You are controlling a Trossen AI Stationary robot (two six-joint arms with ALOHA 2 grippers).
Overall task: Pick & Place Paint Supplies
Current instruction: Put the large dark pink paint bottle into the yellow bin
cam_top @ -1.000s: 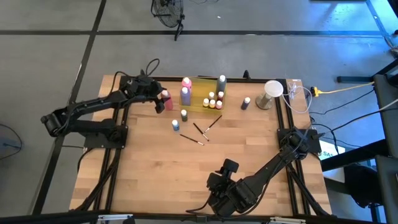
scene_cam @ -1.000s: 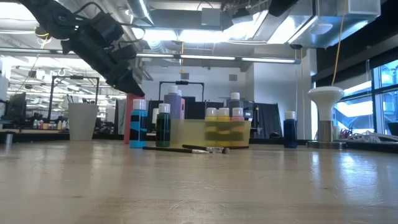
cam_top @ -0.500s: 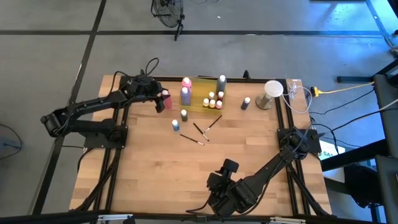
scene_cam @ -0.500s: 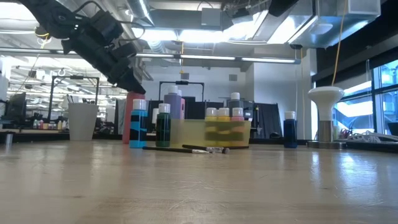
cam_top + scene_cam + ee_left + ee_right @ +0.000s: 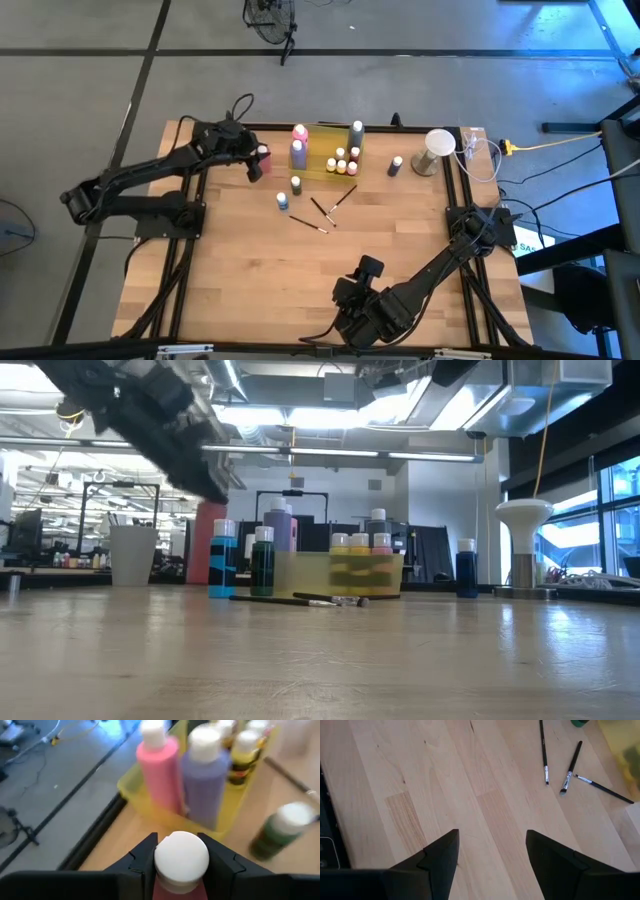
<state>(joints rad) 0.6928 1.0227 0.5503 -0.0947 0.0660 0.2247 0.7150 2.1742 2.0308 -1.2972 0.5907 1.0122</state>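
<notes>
Beside the yellow tray (image 5: 318,160), at its outer end near the far edge of the wooden surface (image 5: 250,270), the left hand (image 5: 181,851) grips a red bottle (image 5: 176,887) by its white cap (image 5: 181,856), one finger on each side of the cap. From table level this red bottle (image 5: 212,545) appears behind the blue bottle, under the blurred dark arm (image 5: 150,415).

Inside the tray, at the end nearest the left hand, a pink bottle (image 5: 299,133) and a purple bottle (image 5: 297,153) stand upright, touching. Several small yellow and dark red bottles (image 5: 342,162) cluster toward the tray's other end, with a grey bottle (image 5: 357,131) at its far corner.

On the surface just in front of the tray stand a blue bottle (image 5: 296,185) and a green bottle (image 5: 283,201), both white-capped. Three thin brushes (image 5: 325,210) lie close together near them. A dark blue bottle (image 5: 396,165) stands beyond the tray, between it and a pale cup (image 5: 436,150).

Well apart from the tray, at the near edge of the surface, the right hand (image 5: 490,852) hangs over bare wood, its fingers spread and holding nothing.
</notes>
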